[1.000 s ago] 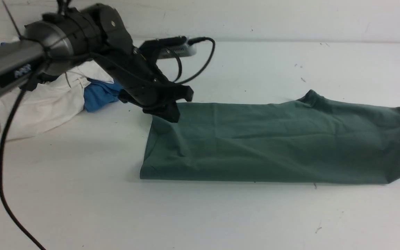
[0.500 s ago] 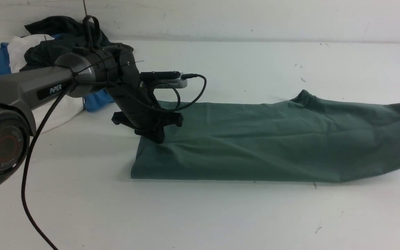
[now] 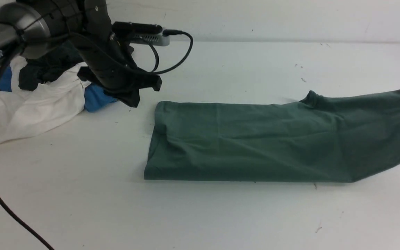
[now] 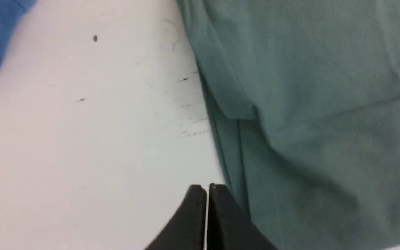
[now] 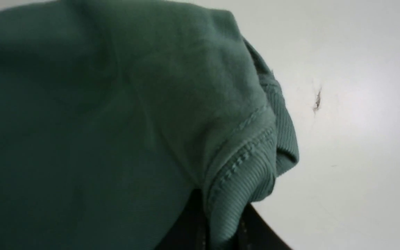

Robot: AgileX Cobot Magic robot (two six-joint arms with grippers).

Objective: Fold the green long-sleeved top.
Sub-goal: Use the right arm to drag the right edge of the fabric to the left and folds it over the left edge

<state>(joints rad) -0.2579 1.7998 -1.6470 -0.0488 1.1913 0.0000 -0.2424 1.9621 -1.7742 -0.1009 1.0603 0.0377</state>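
Green long-sleeved top (image 3: 248,146): folded into long band, flat on white table (image 3: 200,215), right end raised. Left gripper (image 3: 133,101): fingers together, empty, above table beside top's left edge. Right gripper (image 5: 221,222): clamped on top's ribbed edge. Clothes (image 3: 36,100), white, blue, dark: heaped far left.

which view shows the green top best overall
Front view: nearly the whole green top, lying folded. Left wrist shows only one edge beside the shut left claw; right wrist a broad stretch of it, with ribbed trim pinched in the right claw.
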